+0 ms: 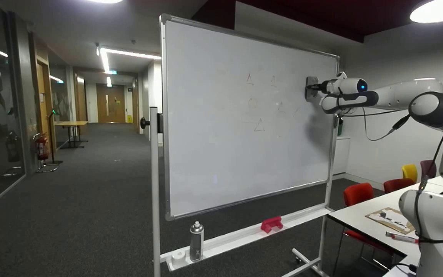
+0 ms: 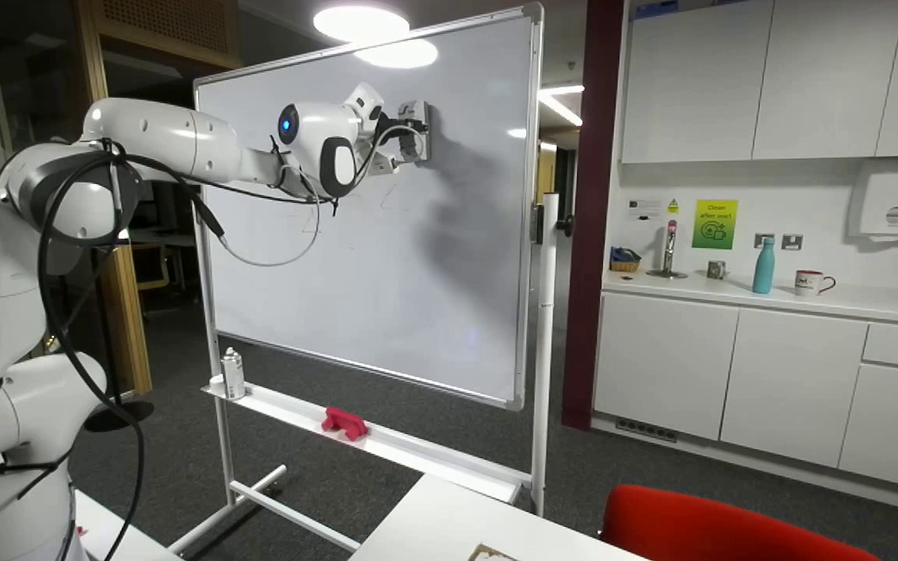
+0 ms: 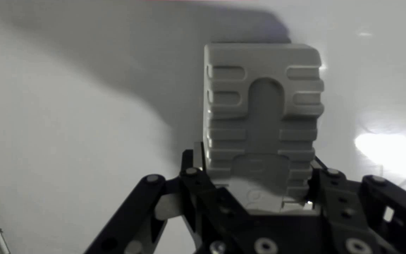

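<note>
Whiteboard [image 1: 214,154]: solid face, barring forward passage. Unobstructed surface runs from the grey board eraser [image 3: 263,120] to the left edge and down to the lower edge; shorter strips to the top and right edges.
Eraser flanks: both occupied, fingers of the gripper [image 3: 257,156] clasping them.
Stand post [image 2: 547,319]: upright just beyond the right edge, black knob [image 2: 567,225] projecting.
Cable [image 2: 209,216]: slack loop below the robot arm [image 2: 160,136], in front of the board.
Gap between lower edge and tray [image 1: 237,241]: open through.
Tray: white roll [image 1: 178,257] and spray can [image 1: 197,242] block the left end; red two-legged piece [image 1: 271,224] farther right, free lengths on either side.
White table [image 1: 354,215]: corner near the tray's right end, crowding low approach.
</note>
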Controlling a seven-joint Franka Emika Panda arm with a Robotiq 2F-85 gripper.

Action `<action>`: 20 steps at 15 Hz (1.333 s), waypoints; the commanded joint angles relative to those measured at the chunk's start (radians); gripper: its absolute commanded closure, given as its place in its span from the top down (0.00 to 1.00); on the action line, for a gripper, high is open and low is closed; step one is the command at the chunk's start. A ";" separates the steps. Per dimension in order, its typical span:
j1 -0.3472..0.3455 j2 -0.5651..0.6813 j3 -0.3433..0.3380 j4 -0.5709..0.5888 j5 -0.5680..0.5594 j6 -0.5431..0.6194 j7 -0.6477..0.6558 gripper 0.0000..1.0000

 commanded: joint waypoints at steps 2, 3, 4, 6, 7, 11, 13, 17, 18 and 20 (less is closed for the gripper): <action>0.155 -0.005 -0.092 0.033 -0.013 -0.004 -0.043 0.35; 0.170 0.007 -0.103 0.017 -0.017 0.007 -0.049 0.35; 0.182 0.017 -0.110 -0.001 -0.023 0.018 -0.056 0.35; 0.197 0.027 -0.108 -0.026 -0.036 0.029 -0.071 0.35; 0.203 0.033 -0.103 -0.043 -0.045 0.039 -0.077 0.35; 0.211 0.052 -0.078 -0.104 -0.089 0.083 -0.087 0.35; 0.207 0.057 -0.063 -0.128 -0.119 0.106 -0.085 0.35; 0.197 0.062 -0.031 -0.141 -0.173 0.110 -0.084 0.35; 0.194 0.065 -0.023 -0.145 -0.186 0.110 -0.081 0.35; 0.185 0.075 0.000 -0.156 -0.205 0.110 -0.069 0.35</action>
